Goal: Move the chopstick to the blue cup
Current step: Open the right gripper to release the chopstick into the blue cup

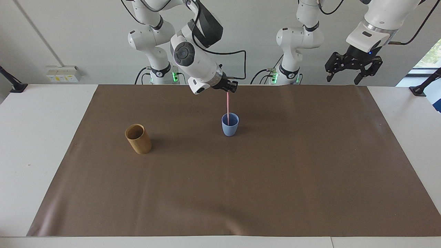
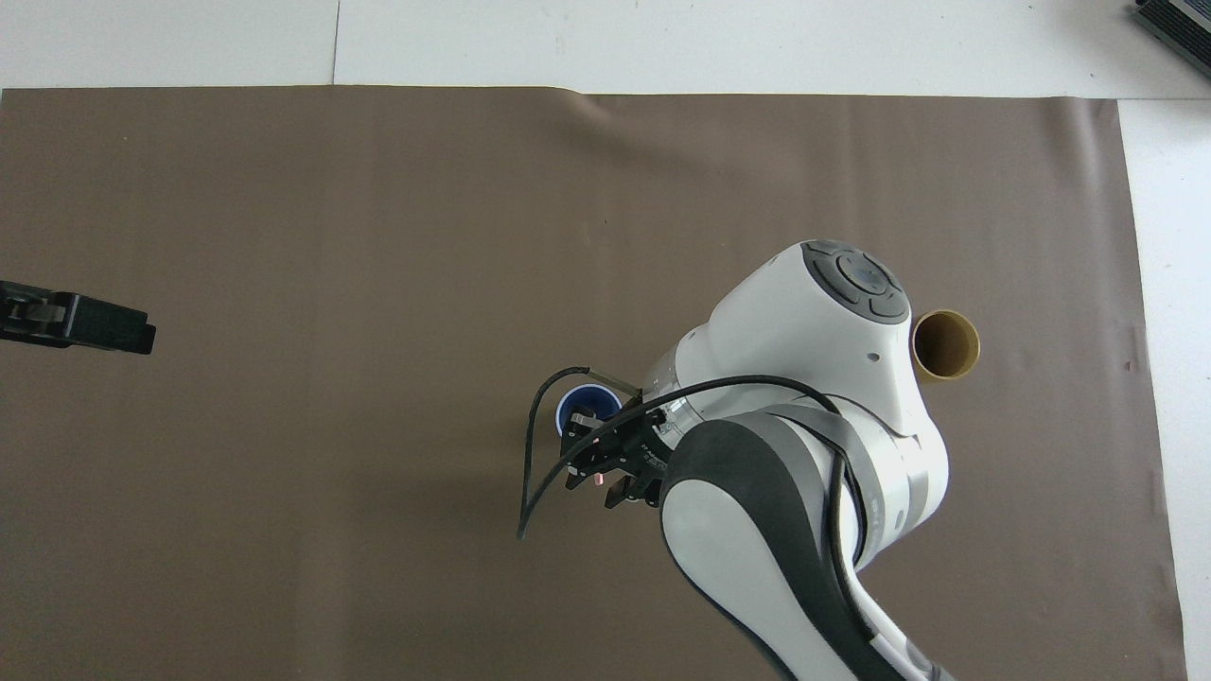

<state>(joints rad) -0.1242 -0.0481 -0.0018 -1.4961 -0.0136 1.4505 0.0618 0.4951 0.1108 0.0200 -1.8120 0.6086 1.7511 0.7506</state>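
Bright, even daylight fills both views. In the facing view, a window (image 1: 429, 55) at the edge toward the left arm's end glows pale and slightly overexposed. Shadows on the brown mat (image 1: 275, 179) are soft and faint: a dim smudge beside the wooden cup (image 1: 138, 138) and another beside the blue cup (image 1: 229, 124), both falling toward the left arm's end. The white table (image 1: 31, 144) shows no harsh glare. Both pictures are sharp, with no visible motion blur. In the overhead view the large white arm casing (image 2: 814, 350) looks smooth and brightly lit.
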